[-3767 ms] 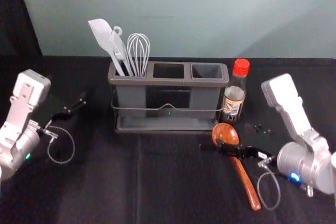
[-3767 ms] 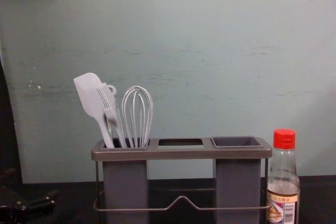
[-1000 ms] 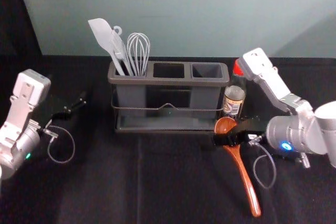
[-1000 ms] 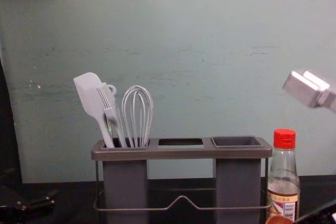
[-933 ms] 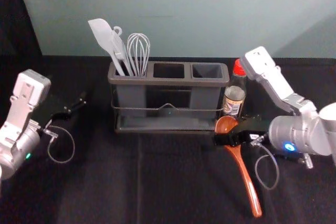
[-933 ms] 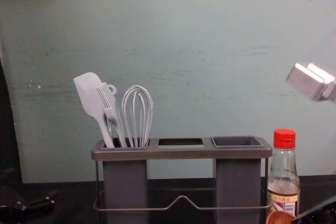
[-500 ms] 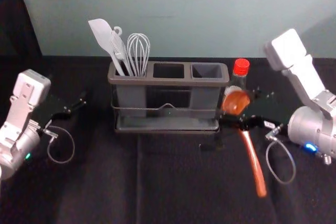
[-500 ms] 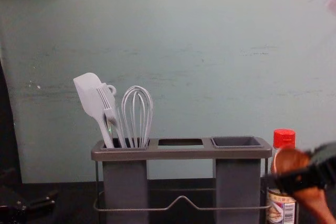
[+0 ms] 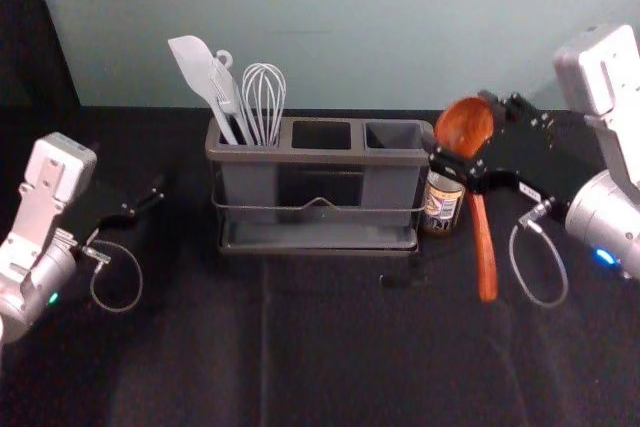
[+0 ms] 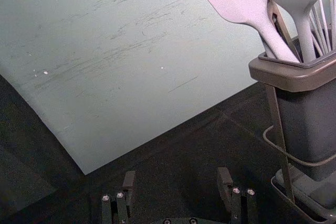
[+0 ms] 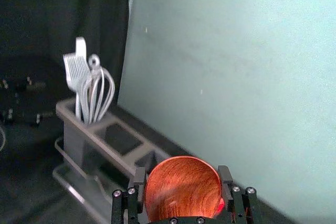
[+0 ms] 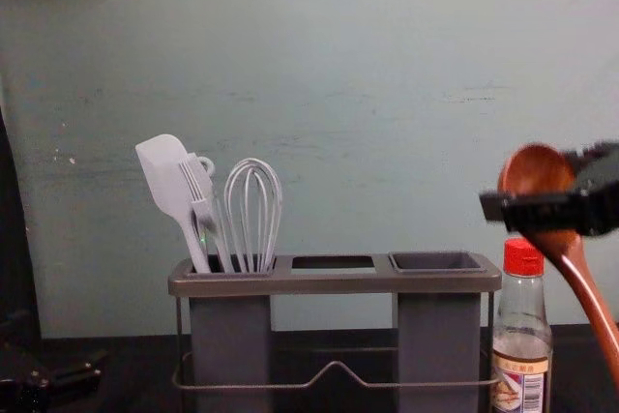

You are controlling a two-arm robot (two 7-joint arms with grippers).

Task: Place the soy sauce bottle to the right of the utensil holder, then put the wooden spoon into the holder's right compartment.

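Note:
In the head view my right gripper (image 9: 465, 162) is at the right, shut on the wooden spoon (image 9: 483, 247) just below its bowl, handle hanging down. The right wrist view shows the spoon's bowl (image 11: 181, 187) between the fingers of my right gripper (image 11: 182, 182). The soy sauce bottle (image 9: 440, 205) stands upright beside the holder's right end, its cap hidden there; in the chest view the raised spoon (image 12: 535, 169) is above the bottle's red cap (image 12: 523, 256). The utensil holder (image 9: 320, 157) has an unfilled right compartment (image 9: 395, 135). Parked at the left, my left gripper (image 9: 150, 197) is open.
A white spatula (image 9: 195, 67), a brush and a whisk (image 9: 264, 97) stand in the holder's left compartment. A wire rail (image 12: 336, 367) runs across the holder's front. Behind it rises a pale green wall (image 9: 350, 27).
My right gripper has closed on the spoon and lifted it off the table, moving up and back past the bottle. The left arm, holder and bottle have stayed in place.

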